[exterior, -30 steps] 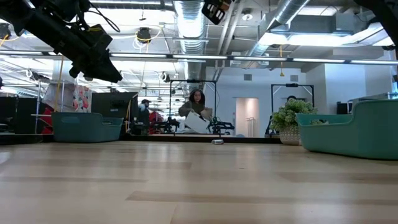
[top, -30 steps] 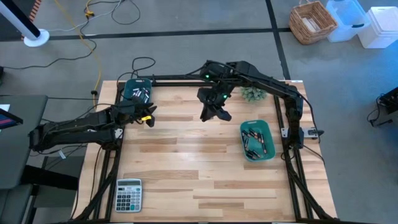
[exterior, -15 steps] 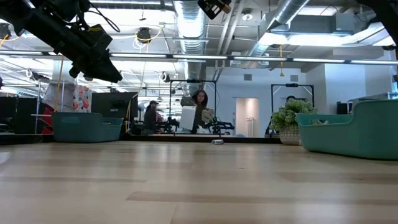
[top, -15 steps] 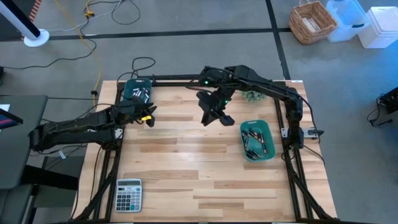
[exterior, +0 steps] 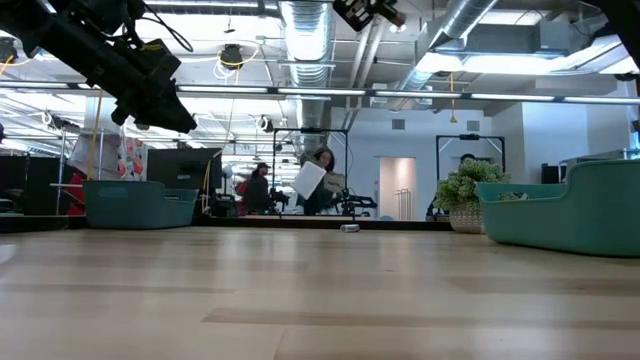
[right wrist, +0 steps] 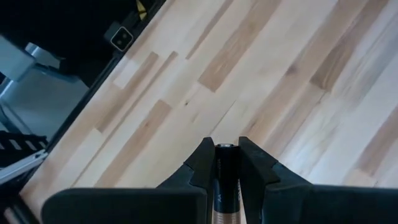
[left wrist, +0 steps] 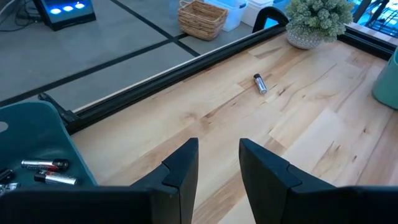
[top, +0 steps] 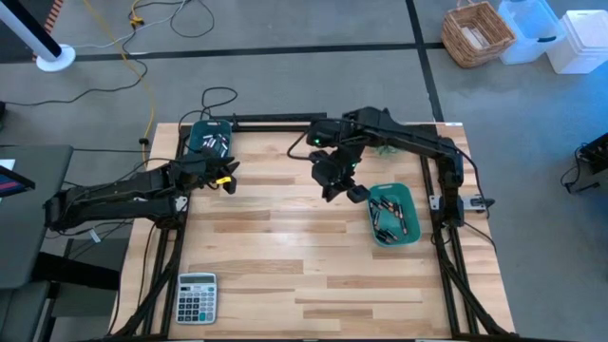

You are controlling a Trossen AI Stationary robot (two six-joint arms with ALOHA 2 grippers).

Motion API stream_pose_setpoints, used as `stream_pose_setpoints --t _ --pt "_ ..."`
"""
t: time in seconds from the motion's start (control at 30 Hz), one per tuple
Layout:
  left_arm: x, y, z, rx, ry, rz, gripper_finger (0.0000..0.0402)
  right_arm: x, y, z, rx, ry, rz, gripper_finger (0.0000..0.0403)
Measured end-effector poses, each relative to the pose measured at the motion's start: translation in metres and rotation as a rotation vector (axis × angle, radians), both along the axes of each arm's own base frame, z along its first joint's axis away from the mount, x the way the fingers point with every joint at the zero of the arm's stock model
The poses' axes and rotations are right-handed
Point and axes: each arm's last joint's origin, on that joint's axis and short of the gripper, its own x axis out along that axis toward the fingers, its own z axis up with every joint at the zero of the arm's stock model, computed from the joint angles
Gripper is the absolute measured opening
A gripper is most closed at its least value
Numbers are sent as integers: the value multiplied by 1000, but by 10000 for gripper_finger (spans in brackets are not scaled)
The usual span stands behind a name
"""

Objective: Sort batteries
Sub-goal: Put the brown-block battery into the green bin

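A battery [right wrist: 225, 180] is clamped in the right gripper [right wrist: 225, 158] beside the teal bin [top: 410, 233] — left gripper [left wrist: 219, 163] held parted, empty, over the table [top: 285, 256].

An open lab or workshop hall: bare ducts [exterior: 305, 40] and pipes [exterior: 462, 18] under the ceiling, grey floor [top: 304, 81] with trailing cables [top: 123, 47], a metal-framed wooden counter [top: 285, 256], and people [exterior: 322, 170] at workbenches in the background.
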Motion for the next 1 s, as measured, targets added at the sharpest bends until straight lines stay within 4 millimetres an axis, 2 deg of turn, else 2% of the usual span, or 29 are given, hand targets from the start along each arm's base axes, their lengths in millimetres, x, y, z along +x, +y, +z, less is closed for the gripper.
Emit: stream_pose_setpoints --t 0.53,0.73,0.9,1.0 --pt "0 0 0 -4 2 -7 112 -3 -7 0 -2 45 -74 63" --pt "0 0 0 -3 4 -8 112 -15 -18 12 -6 8 -114 63" --pt "0 0 0 -3 4 -8 112 -29 -19 26 -14 -41 -125 63" --pt "0 0 0 -3 3 -8 112 -36 -21 26 -14 -60 -140 63"
